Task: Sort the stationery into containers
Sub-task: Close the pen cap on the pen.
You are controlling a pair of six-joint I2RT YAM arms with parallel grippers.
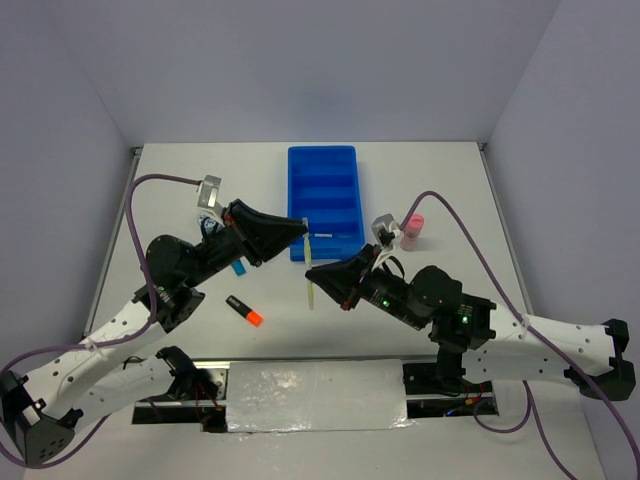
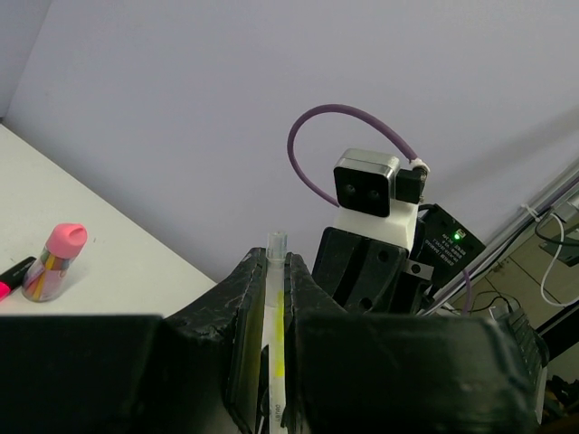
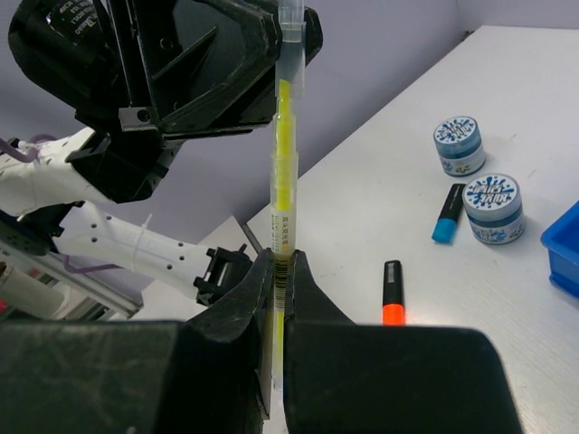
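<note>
1. A white desk (image 1: 450, 190) stood inside pale lilac walls, with a bright blue tray (image 1: 322, 152) of four crosswise compartments at its middle back.
2. The left end effector (image 2: 274, 271) was pinching one end of a thin pale stick (image 3: 283, 163), which had a yellow core.
3. The right end effector (image 3: 280, 271) was pinching the same stick near its middle, so the stick spanned the gap between the two.
4. From above, the stick was off the desk, just in front of the tray's near left corner and outside every compartment.
5. Two round tubs (image 3: 457, 145) with blue patterned lids sat side by side on the desk, left of the tray.
6. A black marker with a blue end (image 3: 446, 214) lay just beside the tubs.
7. A black marker with an orange end (image 1: 244, 310) lay nearer the arm bases, apart from the blue one.
8. A pink-capped cylinder (image 1: 412, 230) stood upright on the desk to the right of the tray, close to the right arm's wrist.
</note>
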